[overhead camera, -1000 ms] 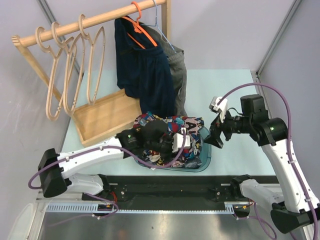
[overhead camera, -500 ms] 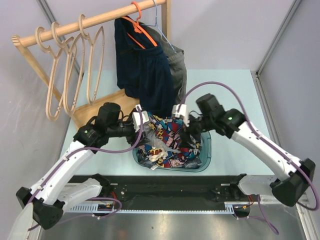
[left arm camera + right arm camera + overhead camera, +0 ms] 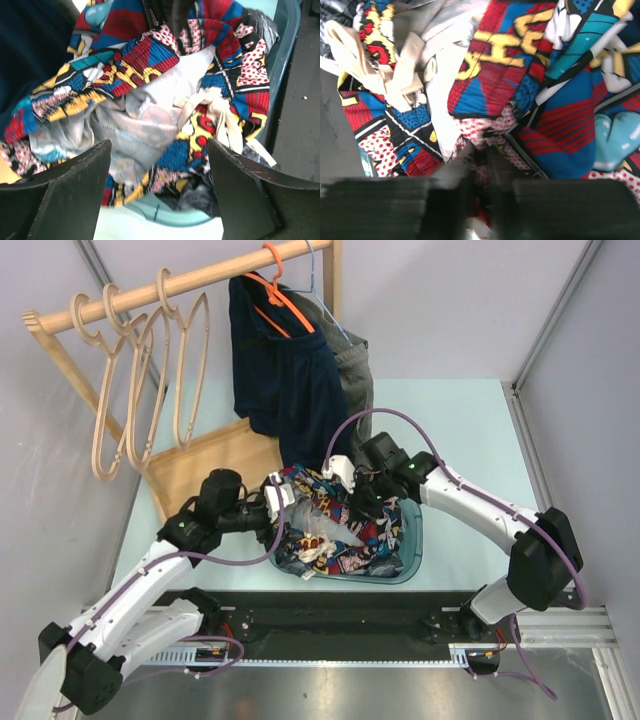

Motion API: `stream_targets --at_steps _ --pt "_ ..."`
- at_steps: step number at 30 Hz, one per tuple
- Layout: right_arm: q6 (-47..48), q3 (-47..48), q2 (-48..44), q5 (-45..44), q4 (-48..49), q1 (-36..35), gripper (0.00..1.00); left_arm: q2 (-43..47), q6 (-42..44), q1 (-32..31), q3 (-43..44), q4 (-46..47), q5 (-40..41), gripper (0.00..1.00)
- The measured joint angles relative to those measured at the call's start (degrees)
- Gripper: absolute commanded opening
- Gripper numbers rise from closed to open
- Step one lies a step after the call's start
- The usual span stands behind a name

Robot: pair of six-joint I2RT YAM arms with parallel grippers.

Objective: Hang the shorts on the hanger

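pale blue-green worktop (image 3: 450,420) boxed in by plain grey walls, with a dark rail strip along the near edge where the arms are bolted. at the far left a wooden rail (image 3: 200,280) slopes over a shallow wooden tray (image 3: 210,470). the hanger (image 3: 160,288) is one of three light wooden ones hooked on the rail, well apart from the arms. further along, an orange hanger (image 3: 285,300) carries a navy garment (image 3: 290,390), with a grey cloth (image 3: 355,390) behind it. near the front edge sits a teal tub (image 3: 412,540), and the shorts (image 3: 335,540) lie heaped in it, partly inside out, pale lining and drawstring showing. the left jaws stand wide open just above the left side of the heap, fingers (image 3: 75,190) spread either side of the fabric (image 3: 150,65) and gripping nothing. the right jaws are pressed nearly together on a fold of the shorts (image 3: 510,75) at the far side of the pile, fingers (image 3: 460,190) dark and blurred at the bottom of the right wrist view. whether the left fingertips touch the cloth cannot be told. the tub's rim (image 3: 285,50) is cut off in the wrist views, and what lies beneath the shorts is mostly hidden.
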State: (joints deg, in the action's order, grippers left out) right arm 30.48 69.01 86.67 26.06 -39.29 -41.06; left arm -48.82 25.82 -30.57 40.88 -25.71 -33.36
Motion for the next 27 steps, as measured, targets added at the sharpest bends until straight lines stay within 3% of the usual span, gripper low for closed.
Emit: stream_targets --at_steps 7,16,27 --pt "-2.5 -0.1 -2.0 6.6 0.6 6.1 0.0 -2.4 1.3 -1.9 -3.0 12.1 0.0 0.82" --pt "-8.8 -0.1 -12.0 18.8 2.2 8.9 0.0 -4.7 9.1 -10.9 -4.6 31.0 7.8 0.82" --pt "-15.7 -0.1 -12.2 23.4 4.3 9.0 0.0 -8.0 14.4 -16.5 -4.4 39.2 12.4 0.74"
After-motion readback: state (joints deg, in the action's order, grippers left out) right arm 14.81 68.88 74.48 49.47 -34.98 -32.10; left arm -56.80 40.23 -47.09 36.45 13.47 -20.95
